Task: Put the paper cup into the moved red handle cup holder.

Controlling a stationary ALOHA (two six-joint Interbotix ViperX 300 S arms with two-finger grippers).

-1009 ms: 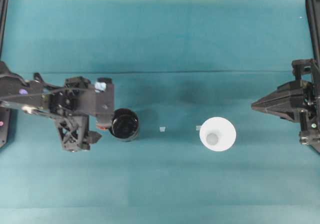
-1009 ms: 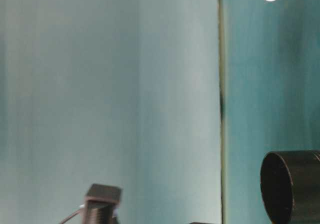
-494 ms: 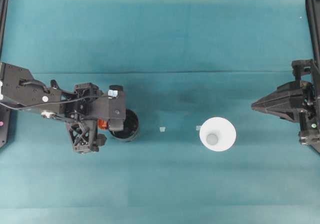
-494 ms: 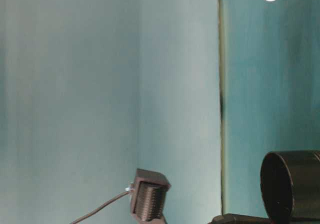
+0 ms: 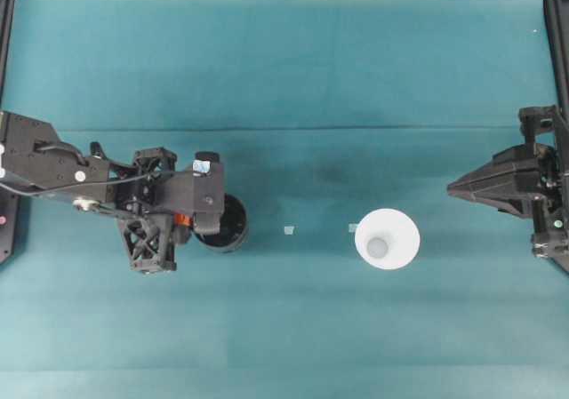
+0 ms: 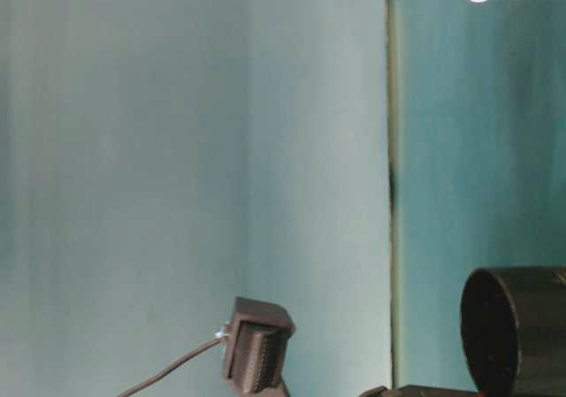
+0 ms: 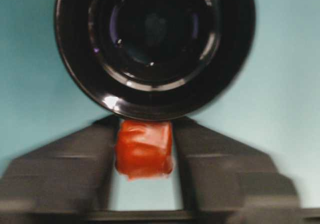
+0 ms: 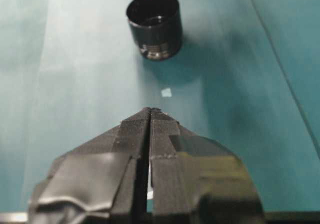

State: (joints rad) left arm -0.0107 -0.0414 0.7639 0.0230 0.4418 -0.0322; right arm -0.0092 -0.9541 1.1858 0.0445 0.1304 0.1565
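The red handle cup holder (image 5: 228,224) is a glossy black round cup standing upright left of the table's middle, also seen in the table-level view (image 6: 517,326) and far off in the right wrist view (image 8: 154,27). My left gripper (image 5: 188,220) reaches it from the left. In the left wrist view the gripper (image 7: 146,134) is shut on the red-orange handle tab (image 7: 145,148), one finger pressed to each side, with the holder (image 7: 155,44) just beyond. The white paper cup (image 5: 387,238) stands upright right of centre, apart from both grippers. My right gripper (image 5: 451,187) hangs shut at the far right (image 8: 150,110).
Two small pale square marks (image 5: 288,230) lie on the teal cloth between holder and cup. Black frame rails (image 5: 557,26) run along the left and right table edges. A cloth fold line (image 5: 356,129) crosses the table behind the objects.
My left gripper came down a little beside the holder, and its fingers came together on the red handle. Holder, paper cup and right arm stayed put.
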